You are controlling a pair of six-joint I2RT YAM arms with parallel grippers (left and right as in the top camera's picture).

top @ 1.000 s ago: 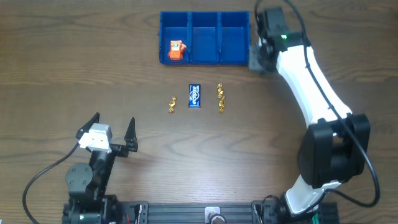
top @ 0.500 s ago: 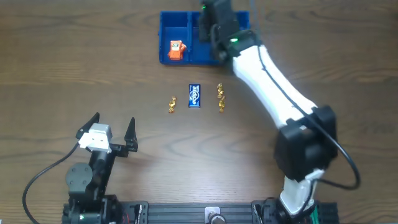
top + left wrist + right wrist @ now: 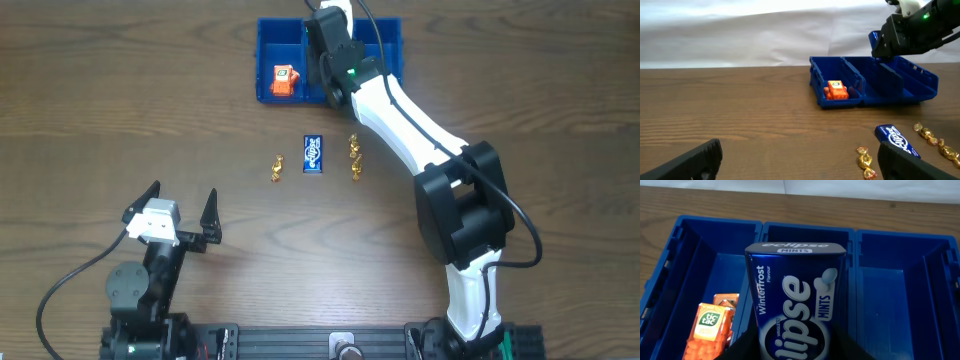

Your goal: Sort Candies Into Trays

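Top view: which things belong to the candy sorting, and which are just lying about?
In the job: blue tray, orange candy box in it, mint tin in the right gripper, blue mint pack, gold-wrapped candies.
Lying about: left gripper, open near its base; black cable beside it.

Right end effector (image 3: 795, 342) swung mint tin (image 3: 795, 285) left over tray (image 3: 265, 40).
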